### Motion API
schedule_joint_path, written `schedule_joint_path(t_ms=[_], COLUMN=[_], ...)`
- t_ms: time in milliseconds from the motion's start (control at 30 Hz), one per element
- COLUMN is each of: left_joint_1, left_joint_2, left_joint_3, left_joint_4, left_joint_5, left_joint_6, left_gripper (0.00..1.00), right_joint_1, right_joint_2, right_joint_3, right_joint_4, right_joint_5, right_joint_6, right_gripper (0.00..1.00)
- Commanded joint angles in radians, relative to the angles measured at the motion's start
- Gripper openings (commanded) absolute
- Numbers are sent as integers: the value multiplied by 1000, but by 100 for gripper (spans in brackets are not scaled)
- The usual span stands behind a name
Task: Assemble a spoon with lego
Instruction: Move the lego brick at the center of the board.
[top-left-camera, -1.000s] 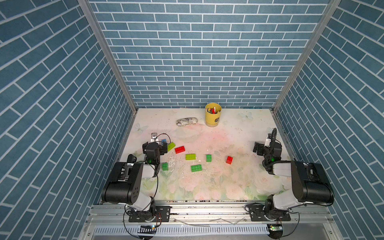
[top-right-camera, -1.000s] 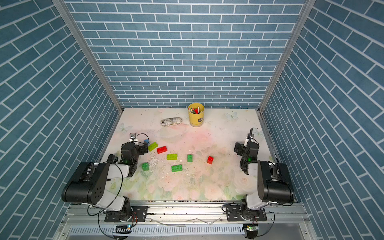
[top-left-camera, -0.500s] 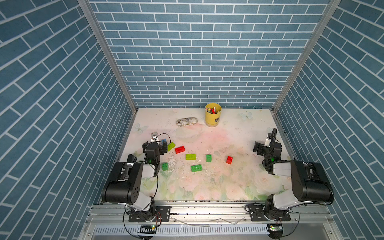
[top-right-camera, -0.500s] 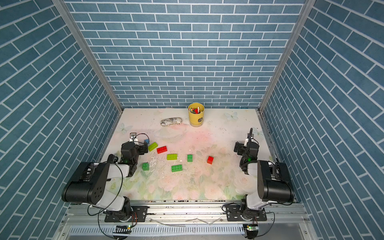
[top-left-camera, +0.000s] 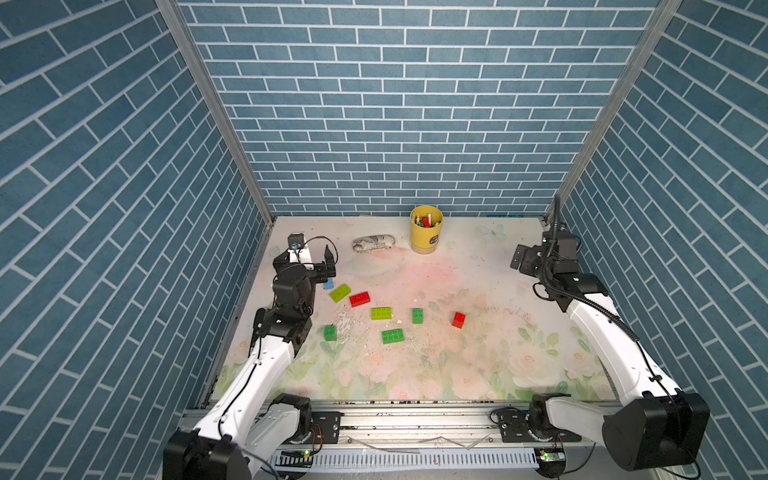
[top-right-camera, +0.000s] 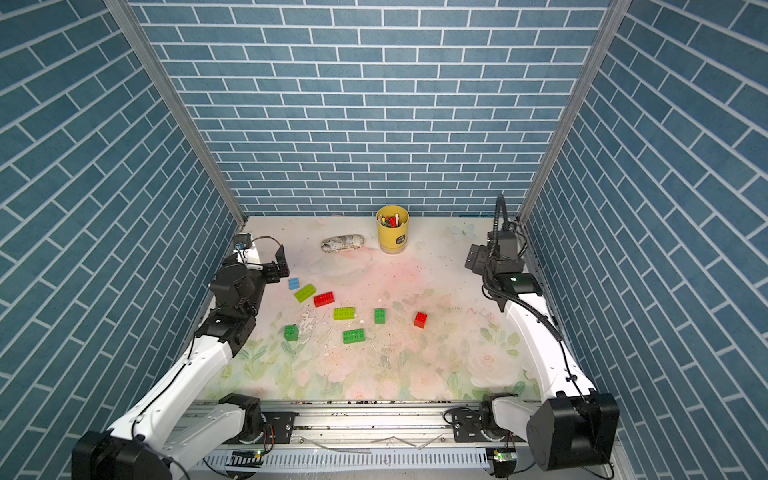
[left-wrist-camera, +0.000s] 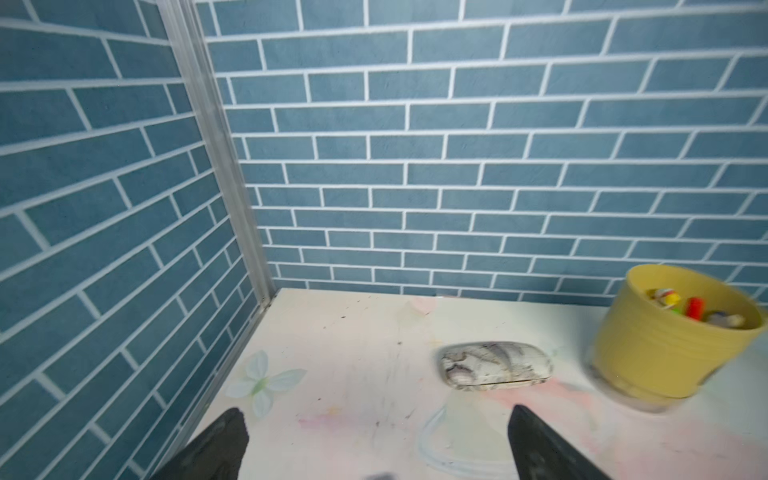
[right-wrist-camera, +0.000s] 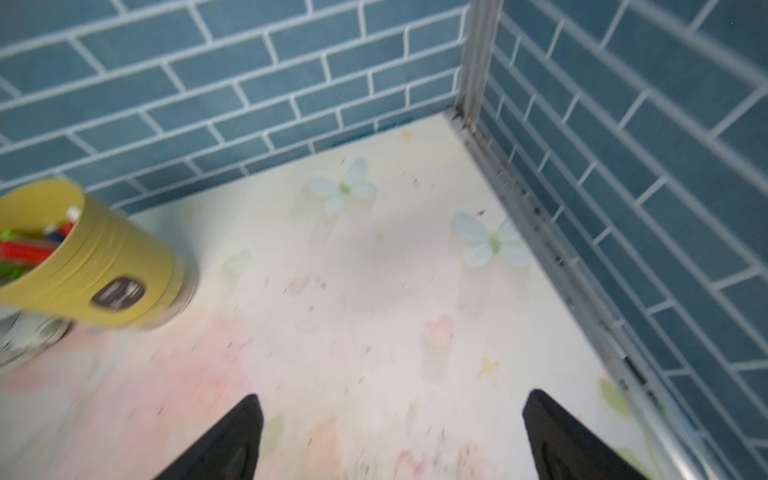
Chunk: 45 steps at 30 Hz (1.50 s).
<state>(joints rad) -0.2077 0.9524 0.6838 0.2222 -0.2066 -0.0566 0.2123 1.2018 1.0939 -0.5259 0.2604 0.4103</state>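
Both arms had just risen a good way, left end effector (left-wrist-camera: 376, 411) and right end effector (right-wrist-camera: 395, 397) wide open and empty, the lego bricks (top-left-camera: 381, 313) untouched on the worktop (top-left-camera: 478, 353): assembly unstarted.

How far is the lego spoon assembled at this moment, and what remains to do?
Done: nothing; no pieces look joined. Eight lie singly on the table, from the light-blue brick to the red square brick. In hand: nothing; the left fingers and the right fingers stand open and empty near the table's far end. Left: picking and joining every piece into the spoon.
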Motion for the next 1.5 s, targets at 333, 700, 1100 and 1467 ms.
schedule_joint_path(t_ms=[333,700,1100,1467], left_joint_1=[-305,-368,-376,-378], left_joint_2=[-32,-20,-23,-24], left_joint_3=[-79,-135,-143,-147], left_joint_4=[-275,-220,-222,-233], left_joint_5=[121,100,92,79], left_joint_6=[-97,-121,-124,-124], left_gripper=[99,99,99,99], right_joint_1=[330,399,410,430], right_joint_2=[218,423,514,575], right_joint_3=[-4,30,55,111], right_joint_4=[-297,-223,-192,-242], right_joint_5=[-210,-257,-265,-239], right_joint_6=[447,449,414,370], right_gripper=[91,78,59,31])
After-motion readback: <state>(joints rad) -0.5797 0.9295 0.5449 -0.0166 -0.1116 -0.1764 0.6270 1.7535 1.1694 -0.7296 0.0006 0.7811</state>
